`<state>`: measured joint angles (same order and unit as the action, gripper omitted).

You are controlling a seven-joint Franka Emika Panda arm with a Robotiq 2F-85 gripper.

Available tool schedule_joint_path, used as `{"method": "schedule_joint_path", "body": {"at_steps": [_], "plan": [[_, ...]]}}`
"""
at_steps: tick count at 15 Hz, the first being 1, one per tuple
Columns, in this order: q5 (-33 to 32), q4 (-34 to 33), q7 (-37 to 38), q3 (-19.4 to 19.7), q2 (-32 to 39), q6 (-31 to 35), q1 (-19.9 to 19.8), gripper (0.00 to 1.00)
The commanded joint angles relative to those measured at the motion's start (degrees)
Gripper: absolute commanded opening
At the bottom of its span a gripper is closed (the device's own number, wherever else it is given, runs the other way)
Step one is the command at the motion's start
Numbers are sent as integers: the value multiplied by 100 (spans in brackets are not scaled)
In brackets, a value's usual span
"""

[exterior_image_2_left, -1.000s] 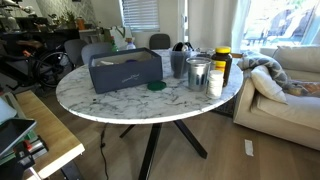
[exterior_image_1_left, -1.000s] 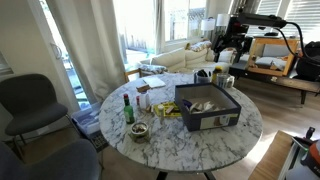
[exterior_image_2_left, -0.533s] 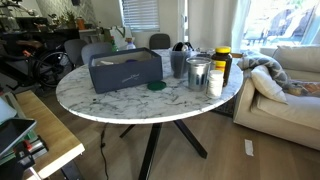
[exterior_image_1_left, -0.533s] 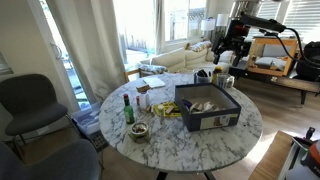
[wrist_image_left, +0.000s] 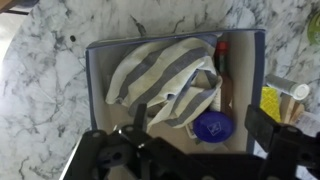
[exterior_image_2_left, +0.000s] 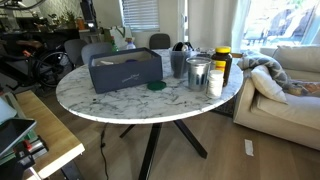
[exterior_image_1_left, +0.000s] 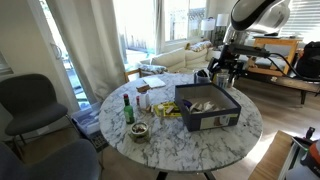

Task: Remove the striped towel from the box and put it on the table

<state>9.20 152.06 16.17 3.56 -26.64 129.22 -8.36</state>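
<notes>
Blue round thing [wrist_image_left: 213,126] against striped towel [wrist_image_left: 160,72] in box [wrist_image_left: 92,90]

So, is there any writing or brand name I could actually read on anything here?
No text can be read in any view.
green bottle: label too small to read.
yellow-lidded jar: any label too small to read.
yellow packet: print blurred.
</notes>
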Motion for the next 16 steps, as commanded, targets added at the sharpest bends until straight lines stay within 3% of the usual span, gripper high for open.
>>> {"method": "schedule_joint_path", "body": {"at_steps": [1,8,16], "plan": [[268,-11,-204,97,815,313,116,100],[97,-43,-63,30,710,182,50,100],[990,-28,-581,222,1763,1274,251,100]]}}
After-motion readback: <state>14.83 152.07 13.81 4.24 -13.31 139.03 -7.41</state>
